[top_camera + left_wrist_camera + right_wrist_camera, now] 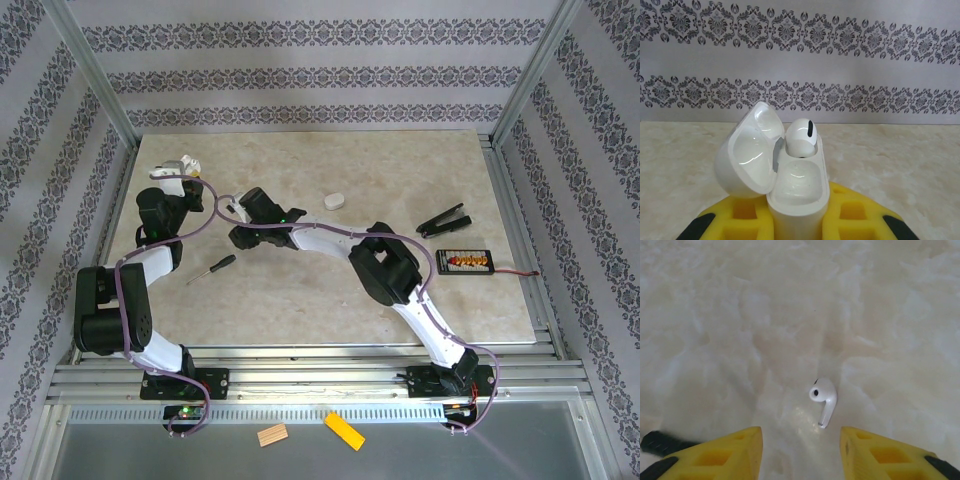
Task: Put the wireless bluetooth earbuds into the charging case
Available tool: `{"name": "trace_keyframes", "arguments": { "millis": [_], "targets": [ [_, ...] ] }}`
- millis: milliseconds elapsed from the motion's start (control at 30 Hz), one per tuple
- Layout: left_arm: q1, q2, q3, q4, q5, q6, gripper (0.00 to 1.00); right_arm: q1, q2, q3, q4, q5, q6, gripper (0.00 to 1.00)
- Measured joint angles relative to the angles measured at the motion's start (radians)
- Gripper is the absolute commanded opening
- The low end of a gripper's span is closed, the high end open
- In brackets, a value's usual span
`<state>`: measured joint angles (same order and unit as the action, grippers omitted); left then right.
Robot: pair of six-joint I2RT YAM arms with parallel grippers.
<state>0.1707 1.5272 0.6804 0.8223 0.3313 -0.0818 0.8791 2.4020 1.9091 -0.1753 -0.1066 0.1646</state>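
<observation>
My left gripper (799,217) is shut on the white charging case (797,192) and holds it upright above the table's far left, with the lid (747,150) swung open to the left. One white earbud (801,137) sits in the case's far slot; the near slot is empty. A second earbud (823,399) lies loose on the marble tabletop, stem pointing toward the camera. My right gripper (801,452) hovers just short of it, open, with its yellow fingers (725,455) spread on either side. From above, the left gripper (178,168) and right gripper (230,207) are close together.
Another white closed case (333,200) rests mid-table. A screwdriver (212,268) lies near the left arm. A black stapler (443,220) and a small board with orange connectors (468,262) sit at the right. Metal frame posts border the table (300,300).
</observation>
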Motion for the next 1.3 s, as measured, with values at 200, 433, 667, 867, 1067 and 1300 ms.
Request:
{"name": "trace_keyframes", "arguments": {
  "millis": [200, 433, 667, 867, 1067, 1300],
  "targets": [
    [0.01, 0.0, 0.0, 0.0, -0.003, -0.001, 0.0, 0.0, 0.072, 0.093, -0.046, 0.014, 0.009, 0.32],
    [0.015, 0.0, 0.0, 0.0, -0.003, -0.001, 0.0, 0.0, 0.127, 0.156, -0.094, 0.012, 0.009, 0.24],
    [0.015, 0.0, 0.0, 0.0, 0.005, -0.004, 0.0, -0.001, 0.156, 0.198, -0.13, 0.009, -0.006, 0.17],
    [0.015, 0.0, 0.0, 0.0, 0.008, -0.006, 0.0, -0.007, 0.157, 0.203, -0.144, 0.003, -0.012, 0.19],
    [0.015, 0.0, 0.0, 0.0, 0.011, -0.009, 0.0, -0.009, 0.124, 0.142, -0.115, -0.015, -0.006, 0.22],
    [0.015, 0.0, 0.0, 0.0, 0.018, -0.01, 0.0, -0.02, 0.027, 0.017, -0.1, -0.043, 0.025, 0.28]
  ]
}}
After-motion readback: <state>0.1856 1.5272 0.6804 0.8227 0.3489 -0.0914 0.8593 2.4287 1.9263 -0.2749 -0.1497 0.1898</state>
